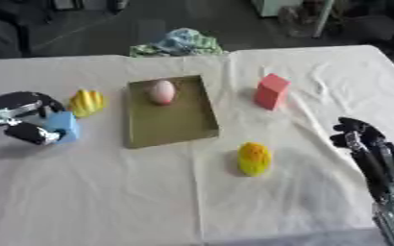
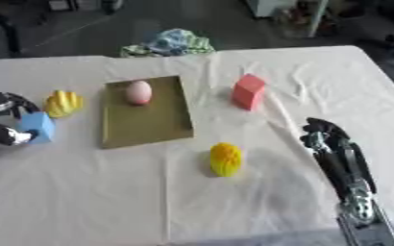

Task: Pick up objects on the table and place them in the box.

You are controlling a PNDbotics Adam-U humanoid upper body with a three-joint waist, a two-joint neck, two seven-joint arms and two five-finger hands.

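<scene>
Holding a blue block (image 1: 63, 126) between curled fingers and thumb, the left hand (image 1: 22, 120) hangs just over the counter (image 1: 108, 202). Right of this hand lies the flat brown box (image 1: 171, 113) with a pink ball (image 1: 161, 91) inside. A yellow shell-like thing (image 1: 86, 102) sits just behind the hand. The right hand (image 2: 328, 137) rests near the lower corner, fingers relaxed, holding nothing.

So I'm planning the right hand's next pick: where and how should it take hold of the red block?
Judging from its pose, grip the red block across two opposite side faces near the top, coming down from above. It stands upright on the cloth, about as tall as wide, with open space around it. The right hand sits nearer the table's front edge, so reach forward over it, then descend.
</scene>
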